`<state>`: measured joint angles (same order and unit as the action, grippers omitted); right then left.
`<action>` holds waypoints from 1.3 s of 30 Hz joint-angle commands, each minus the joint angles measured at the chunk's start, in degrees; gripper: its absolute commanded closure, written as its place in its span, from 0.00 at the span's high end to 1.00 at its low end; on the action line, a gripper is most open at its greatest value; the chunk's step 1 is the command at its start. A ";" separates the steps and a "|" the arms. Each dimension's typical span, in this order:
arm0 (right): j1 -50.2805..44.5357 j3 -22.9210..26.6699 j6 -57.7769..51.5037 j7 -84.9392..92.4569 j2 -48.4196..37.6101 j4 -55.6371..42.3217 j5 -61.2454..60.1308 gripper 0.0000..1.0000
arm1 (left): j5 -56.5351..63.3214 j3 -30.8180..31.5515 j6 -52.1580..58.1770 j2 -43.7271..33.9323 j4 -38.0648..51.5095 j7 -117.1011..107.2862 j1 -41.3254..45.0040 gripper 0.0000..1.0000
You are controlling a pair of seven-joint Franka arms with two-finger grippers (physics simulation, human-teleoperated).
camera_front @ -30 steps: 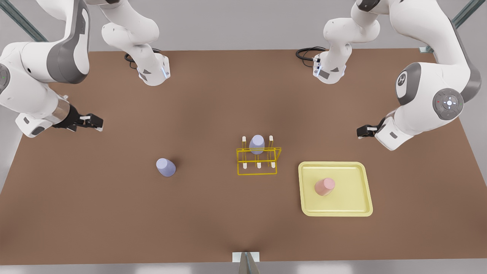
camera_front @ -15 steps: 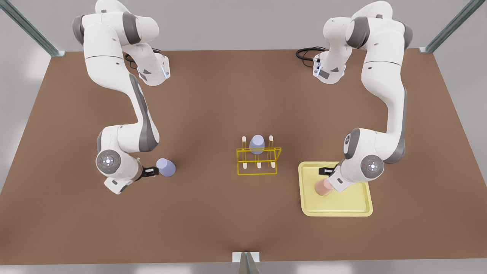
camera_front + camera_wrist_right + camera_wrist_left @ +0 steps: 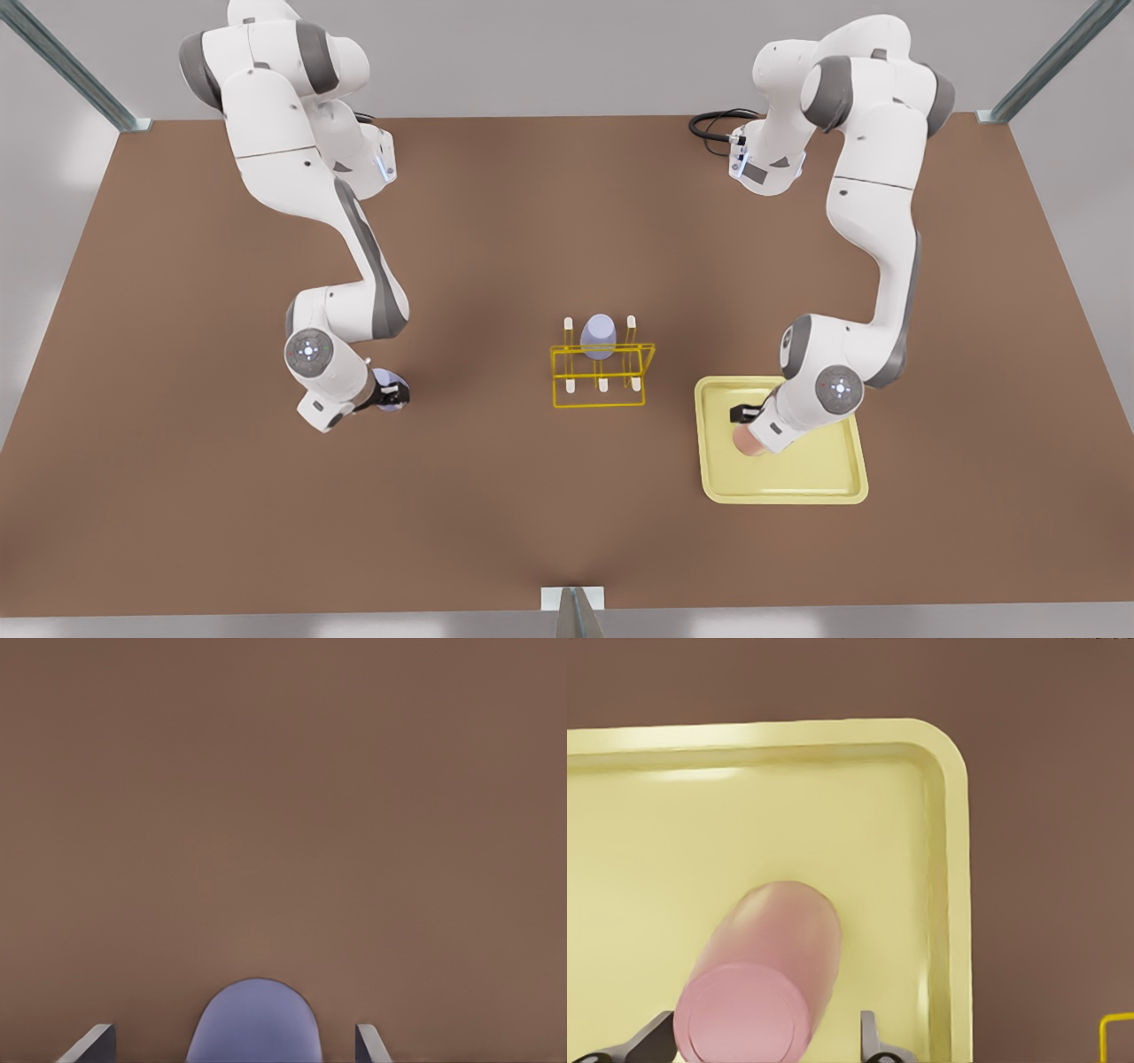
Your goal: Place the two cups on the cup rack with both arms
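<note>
Front view: third cup (image 3: 598, 336) on rack (image 3: 601, 377)

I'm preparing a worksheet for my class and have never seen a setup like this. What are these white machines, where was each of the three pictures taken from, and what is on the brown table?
These are simulator renders of two white jointed robot arms, each ending in a small two-finger gripper.

The wide picture looks down on the brown table. The other two come from cameras on the arms' wrists, looking past the fingers.

The left gripper is on the front view's right, over a flat pale-yellow tray. Its fingers are open on either side of a pink cup on the tray, not closed on it.

The right gripper is on the front view's left, fingers open around a lavender cup on the bare table.

Between them stands a yellow wire cup rack with a second lavender cup on a peg.
</note>
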<state>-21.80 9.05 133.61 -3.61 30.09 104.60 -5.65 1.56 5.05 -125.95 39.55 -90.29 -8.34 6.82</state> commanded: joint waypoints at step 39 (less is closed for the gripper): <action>-1.58 0.01 14.04 -1.57 -3.73 14.49 -0.23 1.00 | -0.42 10.06 23.12 1.76 16.10 -26.02 1.36 0.72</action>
<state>-23.43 9.05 147.03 -5.43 26.38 119.15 -5.74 1.67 13.40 -115.13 41.40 -76.02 -16.50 8.13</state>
